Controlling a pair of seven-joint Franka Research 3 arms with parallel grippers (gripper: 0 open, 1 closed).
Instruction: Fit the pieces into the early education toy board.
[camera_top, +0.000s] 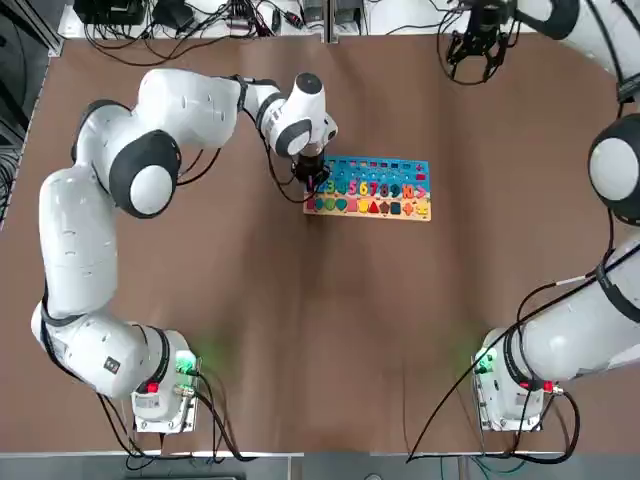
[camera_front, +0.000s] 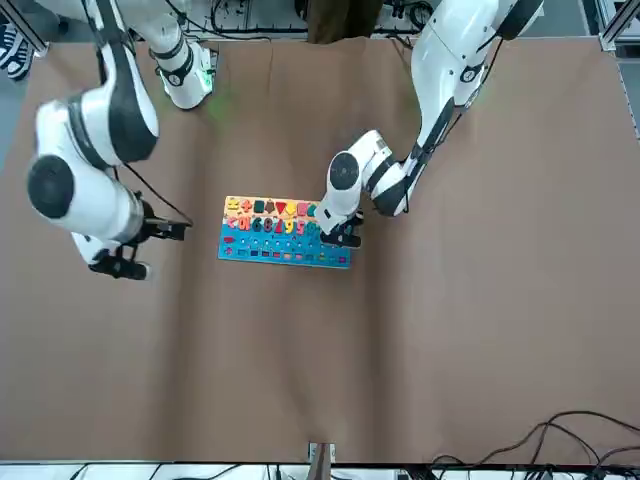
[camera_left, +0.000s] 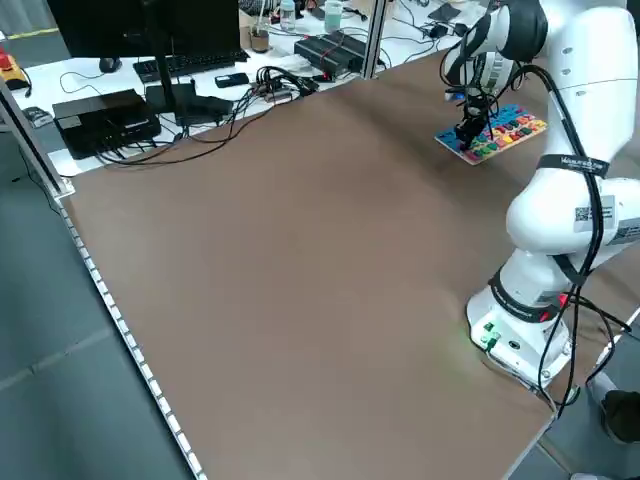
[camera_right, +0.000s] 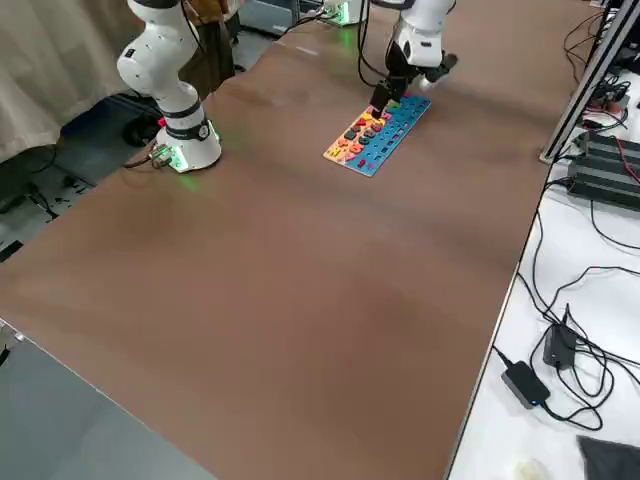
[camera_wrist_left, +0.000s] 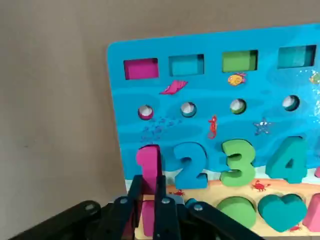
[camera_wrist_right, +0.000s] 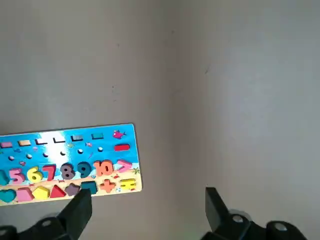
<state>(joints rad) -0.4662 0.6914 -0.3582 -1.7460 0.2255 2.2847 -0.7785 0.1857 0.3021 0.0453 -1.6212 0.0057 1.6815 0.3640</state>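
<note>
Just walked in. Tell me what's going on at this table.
Two robot arms are filling a number-and-shape puzzle. The left gripper is down at one end of the toy board, its fingers closed on the pink number 1 piece, which stands beside the blue 2. The remaining numbers and shapes look seated in their rows. The right gripper is open and empty, hovering over bare table off past the board's other end.
</note>
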